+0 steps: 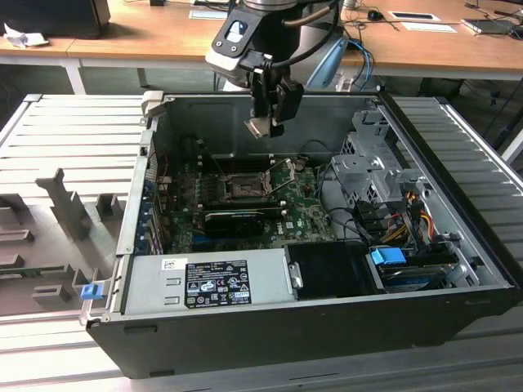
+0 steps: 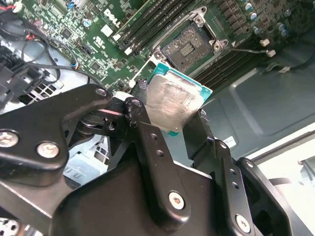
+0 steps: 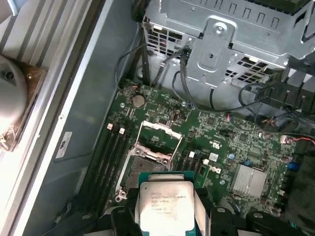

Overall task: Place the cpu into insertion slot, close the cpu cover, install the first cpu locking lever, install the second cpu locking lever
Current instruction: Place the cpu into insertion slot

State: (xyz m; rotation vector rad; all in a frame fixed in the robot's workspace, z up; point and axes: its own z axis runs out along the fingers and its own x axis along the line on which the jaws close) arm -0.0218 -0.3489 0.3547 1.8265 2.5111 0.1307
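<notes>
While the pincer (image 1: 266, 122) hangs above the middle of the opened computer case (image 1: 245, 331), its black fingers (image 2: 147, 142) press on two opposite edges of the cpu (image 1: 259, 126), pinching the thin chip between them; its silvery face shows in both wrist views, and it is clear of the board, touching nothing but the fingers.

Farthest to the exterior view's left of the pincer lies the ribbed metal table (image 1: 73, 131), with grey fixture blocks (image 1: 61, 196) standing on it, well apart from the arm; nearer, at the corner of the case, sits a small blue clip (image 1: 88, 290); next comes the grey power supply (image 1: 208, 282) with its dark label, lower than the pincer and along the case's near wall.

Beneath the pincer, on the green motherboard (image 1: 302, 216), is the insertion slot (image 1: 245, 186), its contact field bare; in the first wrist view the held chip partly overlaps the slot, the cpu cover (image 3: 162, 128) is folded back off it on the side away from the pincer, and dark memory slots (image 3: 110, 157) run alongside the socket; a finned heatsink (image 3: 251, 179) sits on the board near the pincer's other side.

To the exterior view's right of the pincer stands the perforated metal drive cage (image 1: 368, 159); below it hangs a bundle of coloured cables (image 1: 409, 204); a blue tab (image 1: 388, 256) sits lower still, near the case's near wall, well apart from the pincer.
</notes>
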